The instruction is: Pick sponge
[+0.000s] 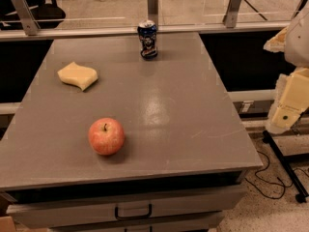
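Observation:
The sponge (77,75) is a pale yellow flat block with wavy edges. It lies on the grey table (159,110) at the back left. My gripper (288,105) hangs at the right edge of the camera view, beyond the table's right side and far from the sponge. Only a cream-yellow blocky finger (290,100) shows clearly. Nothing is seen in the gripper.
A red apple (106,136) sits near the table's front, left of centre. A dark blue drink can (147,39) stands upright at the back edge. A rail with metal posts (152,4) runs behind the table. A drawer with a handle (133,211) is below the front edge.

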Motion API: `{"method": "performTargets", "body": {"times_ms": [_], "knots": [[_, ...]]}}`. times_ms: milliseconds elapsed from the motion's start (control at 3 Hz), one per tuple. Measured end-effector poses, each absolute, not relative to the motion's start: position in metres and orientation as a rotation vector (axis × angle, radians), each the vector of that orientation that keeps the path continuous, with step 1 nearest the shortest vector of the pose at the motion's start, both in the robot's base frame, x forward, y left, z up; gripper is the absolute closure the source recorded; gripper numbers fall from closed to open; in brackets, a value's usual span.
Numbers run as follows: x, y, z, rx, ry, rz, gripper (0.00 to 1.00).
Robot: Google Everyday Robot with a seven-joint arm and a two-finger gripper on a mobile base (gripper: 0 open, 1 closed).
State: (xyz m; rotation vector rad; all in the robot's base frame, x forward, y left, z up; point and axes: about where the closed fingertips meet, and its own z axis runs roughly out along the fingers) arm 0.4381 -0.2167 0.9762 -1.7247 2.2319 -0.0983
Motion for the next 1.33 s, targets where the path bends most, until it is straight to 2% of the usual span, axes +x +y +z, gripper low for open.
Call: {"method": "performTargets", "body": {"times_ms": [333,667,1333], "knots": [[0.438,-0.217,0.976,-1.725,2.232,-0.099,0.0],[0.458,-0.19,0.964,-1.728,2.159,-0.004,0.0],[0.542,-0.053,0.944,-1.734,1.847,0.246,0.0]]}}
